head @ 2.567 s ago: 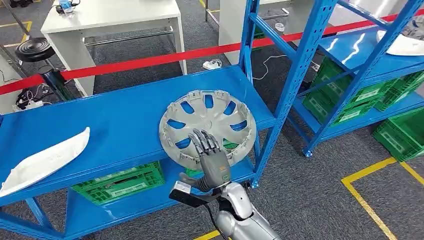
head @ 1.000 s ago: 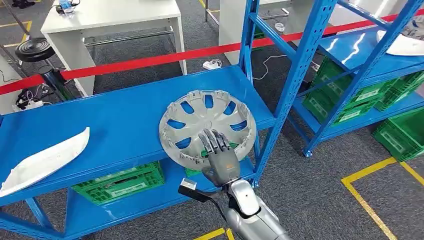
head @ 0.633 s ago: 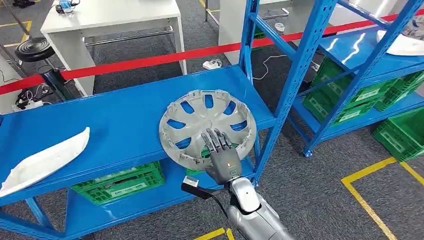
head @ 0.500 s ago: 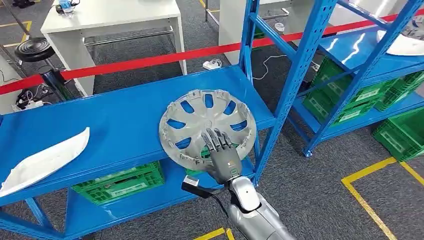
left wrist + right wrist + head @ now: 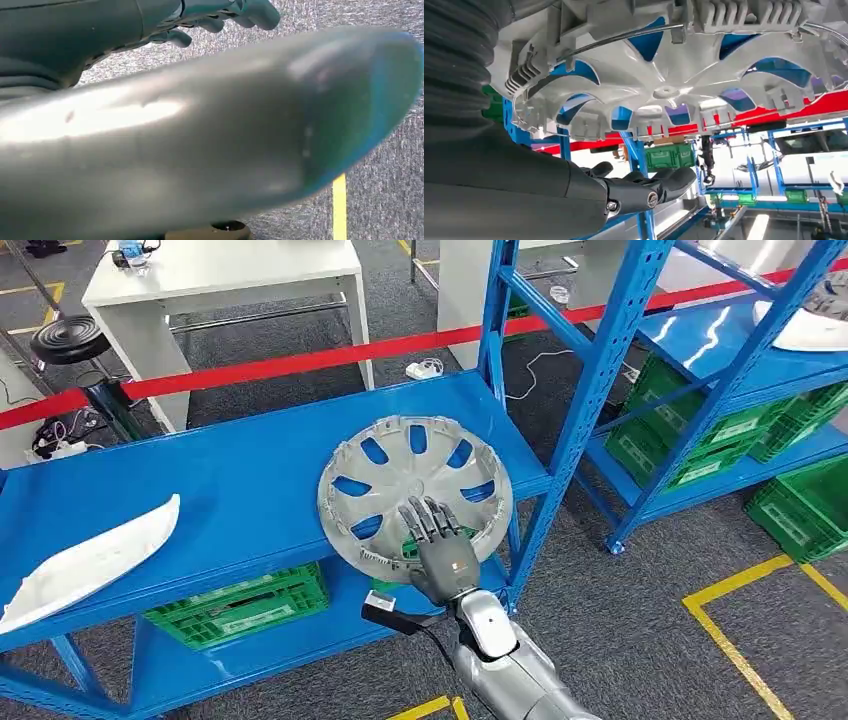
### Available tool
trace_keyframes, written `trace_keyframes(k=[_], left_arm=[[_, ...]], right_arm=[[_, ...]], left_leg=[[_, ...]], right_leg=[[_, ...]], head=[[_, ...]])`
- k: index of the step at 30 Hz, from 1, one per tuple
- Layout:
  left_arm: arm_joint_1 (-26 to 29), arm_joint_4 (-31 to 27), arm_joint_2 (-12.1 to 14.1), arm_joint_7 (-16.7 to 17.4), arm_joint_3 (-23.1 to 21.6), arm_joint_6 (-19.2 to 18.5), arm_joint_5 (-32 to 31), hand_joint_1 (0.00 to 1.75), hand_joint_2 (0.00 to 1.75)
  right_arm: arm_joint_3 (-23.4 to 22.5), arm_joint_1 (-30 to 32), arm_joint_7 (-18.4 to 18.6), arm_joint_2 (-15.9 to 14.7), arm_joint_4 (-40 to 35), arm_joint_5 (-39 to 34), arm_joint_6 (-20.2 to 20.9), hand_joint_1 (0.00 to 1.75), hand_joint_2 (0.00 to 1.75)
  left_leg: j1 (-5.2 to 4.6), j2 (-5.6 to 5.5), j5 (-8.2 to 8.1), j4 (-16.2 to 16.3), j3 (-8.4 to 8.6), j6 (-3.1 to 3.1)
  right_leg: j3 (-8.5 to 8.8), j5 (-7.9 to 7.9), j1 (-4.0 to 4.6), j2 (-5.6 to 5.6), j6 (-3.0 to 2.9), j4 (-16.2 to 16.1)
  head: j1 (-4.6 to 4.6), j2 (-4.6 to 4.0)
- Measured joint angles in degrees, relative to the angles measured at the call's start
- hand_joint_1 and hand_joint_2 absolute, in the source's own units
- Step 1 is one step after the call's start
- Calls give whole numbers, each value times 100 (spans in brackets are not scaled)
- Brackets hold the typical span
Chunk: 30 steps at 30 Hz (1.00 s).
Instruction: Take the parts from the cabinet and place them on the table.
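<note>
A silver hubcap (image 5: pixel 415 480) lies inner side up on the blue shelf (image 5: pixel 230 480), its near rim hanging over the front edge. My right hand (image 5: pixel 440 545) reaches over that near rim with its fingers spread and stretched out. In the right wrist view a gap shows between the hand (image 5: pixel 634 192) and the hubcap (image 5: pixel 664 65), and it holds nothing. A white curved panel (image 5: pixel 90 560) lies at the shelf's left end. My left hand (image 5: pixel 220 12) hangs over grey carpet with loosely bent fingers and nothing in it.
A blue upright post (image 5: pixel 590 410) stands just right of the hubcap. Green crates (image 5: pixel 240 605) sit on the lower shelf. Red barrier tape (image 5: pixel 300 360) runs behind the shelf, with a white table (image 5: pixel 220 275) beyond it. A second blue rack (image 5: pixel 740 350) stands at the right.
My right hand has shifted to the right along the hubcap's near rim and reached slightly further over it. The hubcap has stayed about where it was.
</note>
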Motion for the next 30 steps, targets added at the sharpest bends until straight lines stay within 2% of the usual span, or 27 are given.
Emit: trace_keyframes(k=[12, 13, 30], left_arm=[[1, 0, 0, 18, 11, -20, -59, 0, 0], [2, 0, 0, 20, 11, -20, -66, 0, 0], [7, 0, -2, 4, 11, -33, -72, 0, 0]], right_arm=[[-24, 15, -24, 4, 44, 22, -57, 0, 175], [-26, 25, -26, 4, 42, 35, -85, 0, 0], [-72, 186, -286, 46, -214, -37, -282, 0, 0]], left_leg=[[0, 0, 0, 0, 0, 0], [0, 0, 0, 0, 0, 0], [0, 0, 0, 0, -1, 0]], right_leg=[[-1, 0, 0, 0, 0, 0], [0, 0, 0, 0, 0, 0], [-1, 0, 0, 0, 0, 0]], head=[[0, -2], [0, 0], [0, -2]])
